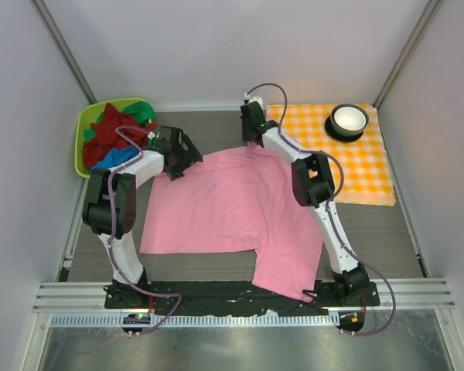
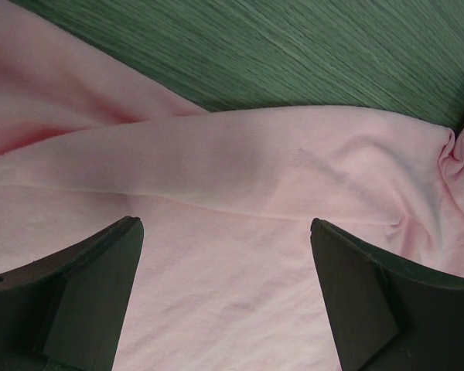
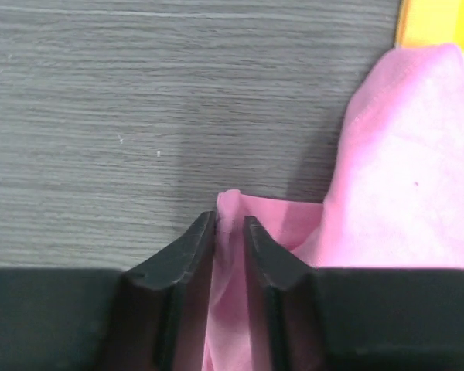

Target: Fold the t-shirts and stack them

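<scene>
The light pink t-shirt (image 1: 232, 201) lies spread on the table, its lower right part hanging over the near edge. My left gripper (image 1: 187, 166) hovers over the shirt's far left corner; in the left wrist view it (image 2: 226, 228) stands open just above the pink cloth (image 2: 240, 154). My right gripper (image 1: 254, 141) is at the shirt's far right corner. In the right wrist view it (image 3: 230, 220) is shut on a raised fold of the pink t-shirt (image 3: 402, 178). Dark red (image 1: 112, 127), green (image 1: 143, 112) and blue (image 1: 112, 158) t-shirts lie bunched in a basket.
A lime-green basket (image 1: 81, 147) stands at the far left corner. An orange-and-white checked cloth (image 1: 363, 166) covers the far right, with a white bowl (image 1: 348, 120) on a dark coaster. White walls enclose the grey wood-grain table (image 3: 139, 100).
</scene>
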You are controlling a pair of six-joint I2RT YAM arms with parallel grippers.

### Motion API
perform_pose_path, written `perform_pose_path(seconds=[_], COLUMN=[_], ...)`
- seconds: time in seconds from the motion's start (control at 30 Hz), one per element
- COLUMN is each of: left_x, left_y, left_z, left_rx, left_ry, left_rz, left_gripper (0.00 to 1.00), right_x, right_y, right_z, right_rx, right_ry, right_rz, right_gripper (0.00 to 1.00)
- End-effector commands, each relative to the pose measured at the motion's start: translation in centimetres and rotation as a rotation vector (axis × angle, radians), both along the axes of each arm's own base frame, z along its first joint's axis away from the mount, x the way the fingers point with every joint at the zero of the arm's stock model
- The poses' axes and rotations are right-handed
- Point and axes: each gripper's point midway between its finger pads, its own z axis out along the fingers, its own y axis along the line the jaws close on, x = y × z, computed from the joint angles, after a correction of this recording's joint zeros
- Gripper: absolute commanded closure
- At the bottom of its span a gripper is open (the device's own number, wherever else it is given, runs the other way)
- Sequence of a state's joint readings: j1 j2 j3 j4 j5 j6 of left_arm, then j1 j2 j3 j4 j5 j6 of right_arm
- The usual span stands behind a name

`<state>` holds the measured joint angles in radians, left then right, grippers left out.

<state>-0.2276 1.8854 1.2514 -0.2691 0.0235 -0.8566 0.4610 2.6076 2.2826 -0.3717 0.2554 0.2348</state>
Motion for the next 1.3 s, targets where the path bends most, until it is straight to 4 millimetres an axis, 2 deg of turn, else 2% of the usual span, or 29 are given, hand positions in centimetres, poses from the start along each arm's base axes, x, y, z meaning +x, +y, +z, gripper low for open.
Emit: perform_pose_path(seconds=[0.0, 0.07, 0.1, 0.17, 0.3, 0.47, 0.67, 0.7, 0.77, 0.87, 0.93, 1.03, 1.07, 1.17, 1.23, 1.27], left_x=[1.0, 1.0, 0.9, 1.0, 1.0, 1.3, 1.4, 1.5, 1.5, 1.5, 1.7, 1.9, 1.9, 2.0, 1.8, 1.8], left_y=[0.0, 0.1, 0.2, 0.1, 0.0, 0.0, 0.2, 0.2, 0.2, 0.2, 0.1, 0.1, 0.1, 0.1, 0.1, 0.1], left_z=[2.3, 2.3, 2.2, 2.2, 2.3, 2.5, 2.4, 2.3, 2.3, 2.2, 2.1, 2.1, 2.0, 2.1, 2.4, 2.6], left_rx=[-0.017, -0.01, -0.009, -0.012, -0.017, -0.013, -0.002, -0.001, -0.001, -0.004, -0.005, -0.006, -0.005, -0.005, -0.005, -0.005], left_ry=[-0.078, -0.078, -0.076, -0.077, -0.079, -0.088, -0.086, -0.086, -0.086, -0.081, -0.082, -0.082, -0.08, -0.082, -0.087, -0.093], left_rz=[0.003, 0.003, 0.005, 0.005, 0.002, 0.002, 0.005, 0.006, 0.008, 0.01, 0.012, 0.013, 0.014, 0.014, 0.013, 0.012], left_gripper=[0.06, 0.06, 0.06, 0.06, 0.06, 0.06, 0.06, 0.06, 0.05, 0.06, 0.06, 0.05, 0.05, 0.03, 0.01, 0.0], right_x=[0.8, 0.9, 1.0, 1.2, 2.2, 3.5, 4.7, 5.0, 5.5, 6.1, 6.3, 6.5, 6.5, 6.7, 7.0, 7.0], right_y=[-0.9, -1.3, -1.4, -2.0, -2.7, -1.8, -0.7, -0.7, -0.6, -0.1, 0.2, 0.3, 0.3, -0.2, -0.7, -1.5], right_z=[1.7, 1.4, 1.5, 1.4, 3.2, 5.7, 7.6, 7.2, 7.8, 7.7, 6.8, 6.5, 6.2, 7.0, 8.3, 9.8], right_rx=[-0.033, -0.05, -0.053, -0.079, -0.098, -0.054, 0.029, 0.039, 0.077, 0.131, 0.139, 0.143, 0.135, 0.124, 0.12, 0.118], right_ry=[-0.048, -0.049, -0.052, -0.064, -0.139, -0.201, -0.26, -0.257, -0.27, -0.273, -0.264, -0.266, -0.263, -0.288, -0.319, -0.34], right_rz=[-0.054, -0.069, -0.075, -0.1, -0.139, -0.127, -0.112, -0.109, -0.115, -0.107, -0.093, -0.092, -0.089, -0.106, -0.121, -0.144], right_gripper=[0.86, 0.97, 0.99, 0.99, 0.99, 0.99, 0.99, 0.99, 0.99, 0.99, 0.99, 0.74, 0.43, 0.09, 0.04, 0.03])
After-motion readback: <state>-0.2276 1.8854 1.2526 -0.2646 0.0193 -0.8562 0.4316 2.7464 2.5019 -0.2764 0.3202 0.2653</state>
